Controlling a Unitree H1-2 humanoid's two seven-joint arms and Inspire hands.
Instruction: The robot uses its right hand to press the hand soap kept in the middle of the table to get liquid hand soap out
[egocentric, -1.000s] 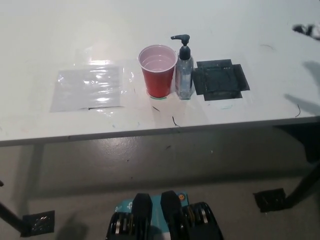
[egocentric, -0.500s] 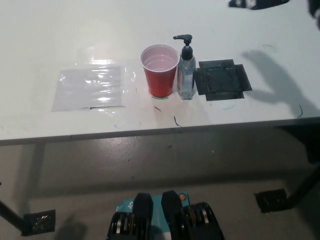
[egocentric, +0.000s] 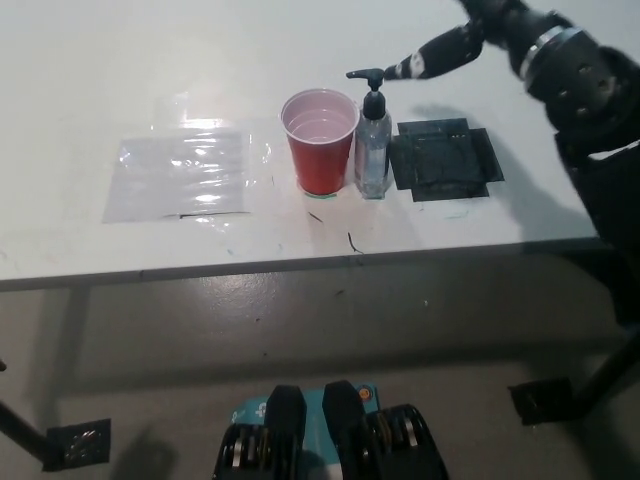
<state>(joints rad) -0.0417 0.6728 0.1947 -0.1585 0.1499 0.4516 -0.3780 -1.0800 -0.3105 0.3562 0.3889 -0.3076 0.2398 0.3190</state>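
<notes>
While the black right hand (egocentric: 450, 45) reaches in from the upper right, one extended finger (egocentric: 405, 68) points at the soap bottle's pump head, close beside it; contact cannot be told, nor whether the hand is open or closed. It grasps nothing. The soap bottle (egocentric: 374, 150) stands upright mid-table (egocentric: 120, 80), touching a red cup (egocentric: 321, 140), with a black mat (egocentric: 445, 160) just beside. A plastic sheet (egocentric: 180, 175) lies further left.

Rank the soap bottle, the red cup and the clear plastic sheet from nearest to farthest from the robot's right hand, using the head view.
1. Soap bottle: its pump sits right by the right hand.
2. Red cup: just left of the bottle.
3. Clear plastic sheet: far left on the table.
</notes>
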